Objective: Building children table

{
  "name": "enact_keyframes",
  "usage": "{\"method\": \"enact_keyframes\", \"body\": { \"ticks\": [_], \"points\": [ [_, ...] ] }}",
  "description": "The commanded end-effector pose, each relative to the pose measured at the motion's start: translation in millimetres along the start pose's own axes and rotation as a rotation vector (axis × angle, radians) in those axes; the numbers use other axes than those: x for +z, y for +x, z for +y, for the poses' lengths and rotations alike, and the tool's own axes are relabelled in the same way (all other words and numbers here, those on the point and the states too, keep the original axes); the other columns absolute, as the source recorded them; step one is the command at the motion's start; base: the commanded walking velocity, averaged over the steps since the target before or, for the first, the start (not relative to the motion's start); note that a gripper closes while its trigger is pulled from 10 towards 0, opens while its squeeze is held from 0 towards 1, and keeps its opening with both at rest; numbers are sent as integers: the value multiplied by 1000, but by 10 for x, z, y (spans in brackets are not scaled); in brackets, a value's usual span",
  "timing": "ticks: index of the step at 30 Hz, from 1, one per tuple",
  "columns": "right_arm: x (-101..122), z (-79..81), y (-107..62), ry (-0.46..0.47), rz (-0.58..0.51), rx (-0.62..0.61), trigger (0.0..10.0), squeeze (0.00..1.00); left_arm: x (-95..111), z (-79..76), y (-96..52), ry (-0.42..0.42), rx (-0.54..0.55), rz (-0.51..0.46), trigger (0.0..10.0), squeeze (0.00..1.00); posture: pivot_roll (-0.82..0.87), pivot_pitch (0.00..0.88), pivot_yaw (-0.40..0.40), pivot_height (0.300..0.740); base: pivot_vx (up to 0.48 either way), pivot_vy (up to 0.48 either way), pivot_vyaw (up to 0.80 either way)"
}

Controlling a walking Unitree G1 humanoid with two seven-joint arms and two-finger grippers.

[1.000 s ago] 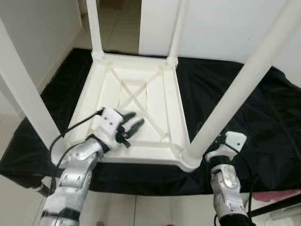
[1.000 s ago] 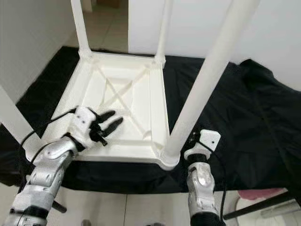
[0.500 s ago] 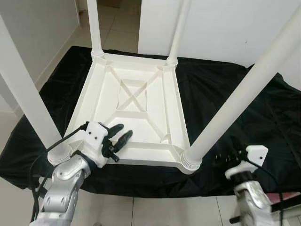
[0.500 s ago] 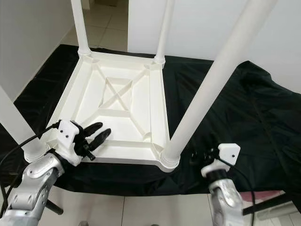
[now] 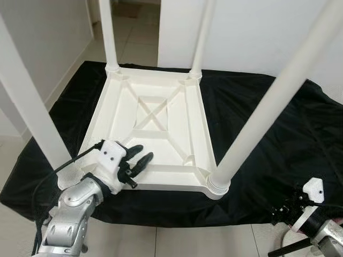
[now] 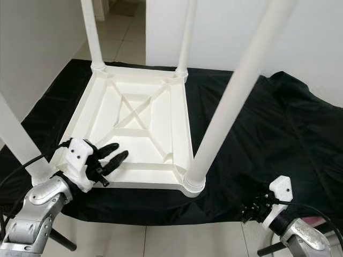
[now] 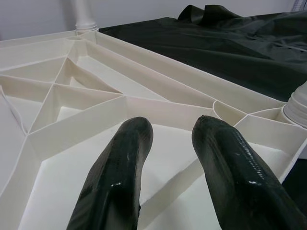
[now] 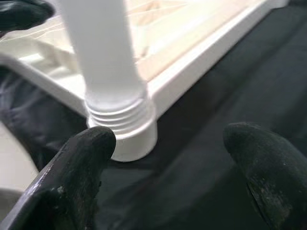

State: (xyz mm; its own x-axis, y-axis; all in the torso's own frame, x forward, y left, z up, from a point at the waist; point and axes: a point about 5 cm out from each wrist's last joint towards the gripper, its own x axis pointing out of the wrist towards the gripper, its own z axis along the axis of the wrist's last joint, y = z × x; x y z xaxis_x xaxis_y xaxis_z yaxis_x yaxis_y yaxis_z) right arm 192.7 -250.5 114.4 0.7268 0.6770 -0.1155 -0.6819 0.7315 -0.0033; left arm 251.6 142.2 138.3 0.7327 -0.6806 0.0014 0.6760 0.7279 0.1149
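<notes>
Fingers of the left gripper [image 5: 140,160] are slightly apart, empty, hovering over the near rim of the upturned white table [image 5: 155,134]. Fingers of the right gripper [image 8: 168,163] are spread wide, empty, low over the black cloth [image 5: 268,134], with the near-right table leg [image 5: 268,110] ahead of them. Four legs stand upright from the corners. No writing is readable.
</notes>
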Motion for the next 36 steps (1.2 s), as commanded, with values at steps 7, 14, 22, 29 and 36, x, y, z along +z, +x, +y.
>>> {"method": "enact_keyframes", "body": {
  "ticks": [7, 14, 22, 29, 36],
  "points": [
    [103, -22, 237, -40, -15, 71, 10000, 0, -4, -215, -4, -53, -137, 19, 10000, 0, 12, 4, -49, 740, 0, 0, 0],
    [129, -7, 441, -36, -36, 129, 10000, 0, 64, -454, -67, -124, -301, -2, 10000, 0, 34, 2, -75, 740, 0, 0, 0],
    [143, 62, 625, -1, -39, 240, 10000, 0, 58, -510, -50, -146, -327, 7, 10000, 0, 47, 2, -92, 740, 0, 0, 0],
    [174, 79, 869, -40, -84, 238, 10000, 0, 72, -569, -24, -157, -336, 12, 10000, 0, 45, 3, -96, 740, 0, 0, 0],
    [227, -89, 1025, -83, -110, 126, 10000, 0, 106, -636, 28, -165, -380, 7, 10000, 0, 43, 10, -95, 740, 0, 0, 0]
  ]
}}
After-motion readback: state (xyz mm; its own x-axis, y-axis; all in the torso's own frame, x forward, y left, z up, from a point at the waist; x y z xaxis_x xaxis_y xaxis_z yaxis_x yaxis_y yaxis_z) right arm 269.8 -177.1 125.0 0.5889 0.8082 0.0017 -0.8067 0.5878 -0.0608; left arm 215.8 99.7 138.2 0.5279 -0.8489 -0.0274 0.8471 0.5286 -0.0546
